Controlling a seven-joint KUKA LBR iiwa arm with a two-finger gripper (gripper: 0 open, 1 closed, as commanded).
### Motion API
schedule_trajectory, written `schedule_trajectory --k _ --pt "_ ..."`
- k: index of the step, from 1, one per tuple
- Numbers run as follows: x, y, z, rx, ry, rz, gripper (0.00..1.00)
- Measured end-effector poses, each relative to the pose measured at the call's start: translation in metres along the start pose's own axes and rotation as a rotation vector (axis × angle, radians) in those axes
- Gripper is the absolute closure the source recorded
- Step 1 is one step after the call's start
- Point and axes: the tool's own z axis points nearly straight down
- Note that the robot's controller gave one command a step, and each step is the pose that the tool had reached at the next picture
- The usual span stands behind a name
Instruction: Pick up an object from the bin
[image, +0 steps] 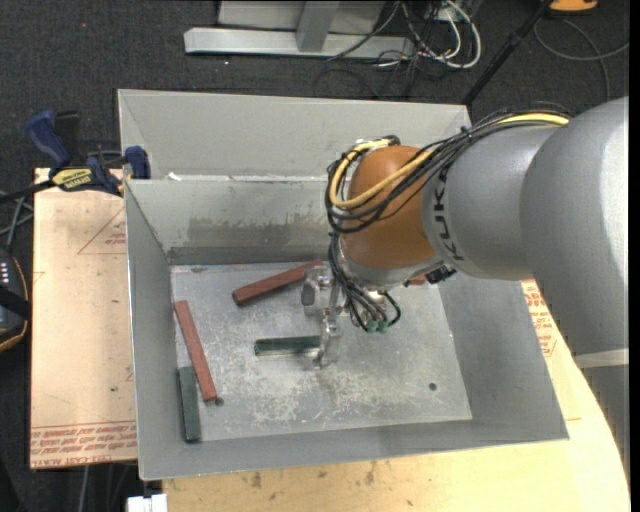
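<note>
The jaws, open or closed I cannot tell, stand at the right end of the dark green stick (285, 347) lying flat mid-bin; it looks light, stiff and thin, best pinched across its narrow width.

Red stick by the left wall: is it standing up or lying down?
Lying down. The red stick lies flat along the bin floor, its near end beside a dark green stick.
</note>
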Motion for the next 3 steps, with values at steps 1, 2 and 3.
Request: schedule_trajectory --k 1,2,3 --pt "0.01 0.067 0.021 -0.002 -0.002 -0.39 1.0" --pt "0.01 0.067 0.022 -0.002 -0.003 -0.39 1.0" --pt "0.032 0.067 -0.122 0.0 -0.004 -0.368 1.0"
